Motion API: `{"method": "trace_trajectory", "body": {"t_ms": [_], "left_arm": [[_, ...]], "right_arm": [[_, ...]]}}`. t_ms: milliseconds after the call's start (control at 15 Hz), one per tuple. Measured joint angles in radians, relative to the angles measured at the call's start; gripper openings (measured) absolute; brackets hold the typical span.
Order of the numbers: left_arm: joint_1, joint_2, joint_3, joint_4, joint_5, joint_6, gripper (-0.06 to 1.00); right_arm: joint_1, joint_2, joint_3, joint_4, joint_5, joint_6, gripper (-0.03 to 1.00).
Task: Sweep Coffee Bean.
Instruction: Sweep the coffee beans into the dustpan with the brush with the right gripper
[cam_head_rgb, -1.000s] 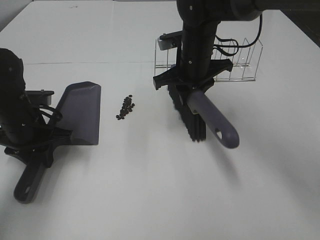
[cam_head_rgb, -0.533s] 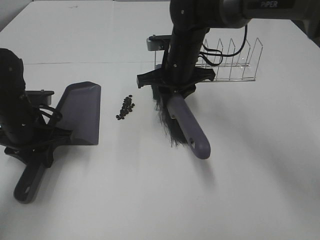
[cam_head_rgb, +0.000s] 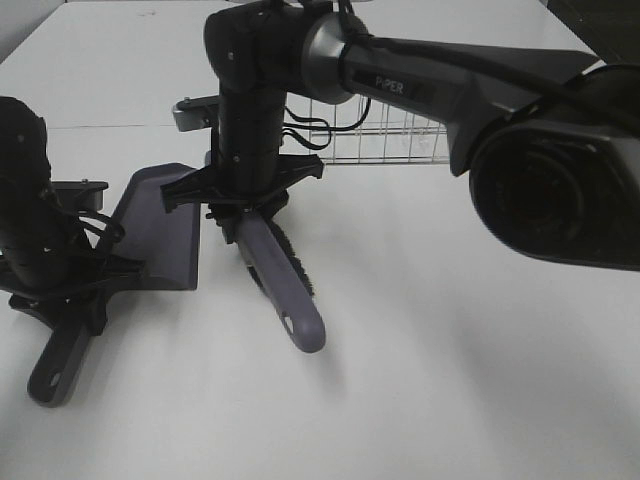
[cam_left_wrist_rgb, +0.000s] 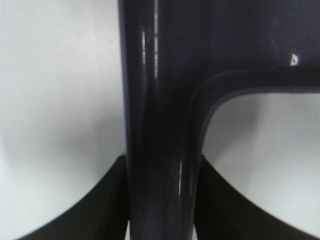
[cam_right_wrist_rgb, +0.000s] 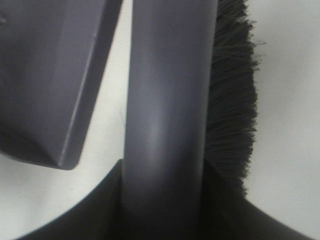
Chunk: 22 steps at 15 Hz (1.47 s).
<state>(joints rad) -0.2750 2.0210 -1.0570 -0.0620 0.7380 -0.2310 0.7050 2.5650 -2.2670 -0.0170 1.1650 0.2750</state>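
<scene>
On the white table, the exterior high view shows the brush just beside the dustpan at centre-left, while both it and the wrist views show the left gripper clamped on the dustpan's handle and the right gripper pinching the brush's; the coffee bean is hidden in every view.

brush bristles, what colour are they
Black brush bristles, best seen in the right wrist view.

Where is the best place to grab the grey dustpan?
Grab the dustpan by its long narrow handle, coming down from above. The handle lies low along the table and sticks out behind the wide blade, which looks too broad to pinch. The left pincer grips there.
</scene>
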Motion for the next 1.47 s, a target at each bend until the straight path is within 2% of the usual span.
{"method": "trace_trajectory", "body": {"t_ms": [400,600,733,933,1200,1333,1467], "left_arm": [[0.000,0.000,0.000,0.000,0.001,0.000,0.32],[0.000,0.000,0.000,0.000,0.001,0.000,0.32],[0.000,0.000,-0.001,0.000,0.001,0.000,0.32],[0.000,0.000,-0.002,0.000,0.002,0.000,0.32],[0.000,0.000,-0.002,0.000,0.002,0.000,0.32],[0.000,0.000,-0.002,0.000,0.003,0.000,0.32],[0.000,0.000,-0.002,0.000,0.003,0.000,0.32]], "right_arm": [[0.024,0.020,-0.224,0.017,0.061,-0.002,0.28],[0.024,0.013,-0.288,-0.032,0.063,-0.004,0.28],[0.015,-0.013,-0.289,-0.127,0.066,-0.025,0.28],[-0.047,-0.043,-0.284,-0.138,0.065,-0.046,0.28],[-0.095,-0.063,-0.090,-0.171,0.066,-0.057,0.28],[-0.090,-0.038,-0.037,-0.127,0.069,-0.057,0.28],[-0.086,-0.015,-0.034,-0.020,0.061,-0.057,0.28]]}}
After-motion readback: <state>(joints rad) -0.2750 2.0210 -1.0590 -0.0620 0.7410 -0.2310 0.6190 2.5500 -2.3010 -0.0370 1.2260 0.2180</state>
